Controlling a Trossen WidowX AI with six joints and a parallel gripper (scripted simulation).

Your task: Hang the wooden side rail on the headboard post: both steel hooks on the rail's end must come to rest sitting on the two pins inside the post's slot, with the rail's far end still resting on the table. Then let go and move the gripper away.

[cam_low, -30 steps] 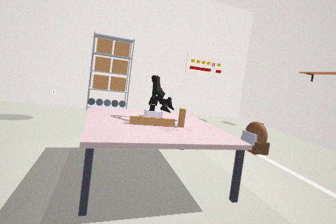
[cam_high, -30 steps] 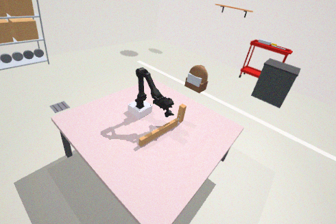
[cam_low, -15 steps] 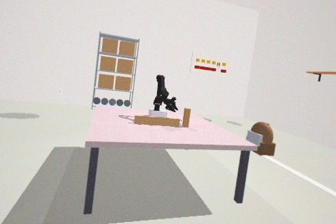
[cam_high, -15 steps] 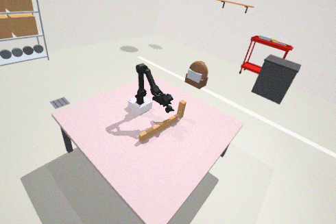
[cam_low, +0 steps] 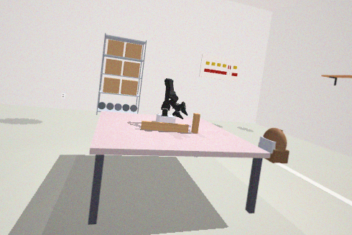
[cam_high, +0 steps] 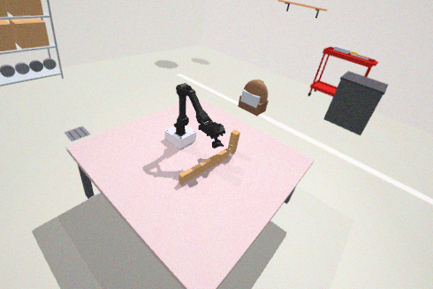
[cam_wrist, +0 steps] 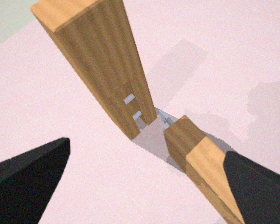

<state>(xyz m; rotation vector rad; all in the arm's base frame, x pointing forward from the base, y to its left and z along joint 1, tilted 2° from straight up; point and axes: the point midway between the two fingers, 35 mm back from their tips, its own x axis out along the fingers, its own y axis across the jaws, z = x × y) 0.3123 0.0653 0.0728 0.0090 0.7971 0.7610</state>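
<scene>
Black parallel-jaw gripper (cam_high: 217, 142): jaws spread wide, nothing between them. In the wrist view, one dark finger (cam_wrist: 32, 175) occupies the lower left corner and the other the lower right, with pink table surface between. The gripper hangs just above the table, pointing down at the junction of the two wooden parts and touching neither.

Upright light-wood headboard post (cam_wrist: 100, 60): stands on the table directly ahead of the gripper. Its slot face shows two small steel pins (cam_wrist: 133, 107), one above the other, near the base.

Long light-wood side rail (cam_high: 204, 167): lies on the table, its near end (cam_wrist: 182, 137) just beside the foot of the post. A sliver of grey steel hook (cam_wrist: 165, 120) projects from that end toward the slot. The hooks do not yet sit on the pins. The rail's far end rests on the table, away from the post.

Black six-joint arm (cam_high: 190, 106): rises from a white square base (cam_high: 187, 139) and bends forward and down toward the post.

Square pink table top (cam_low: 118, 140): stands on dark legs over its grey shadow on the floor.
</scene>
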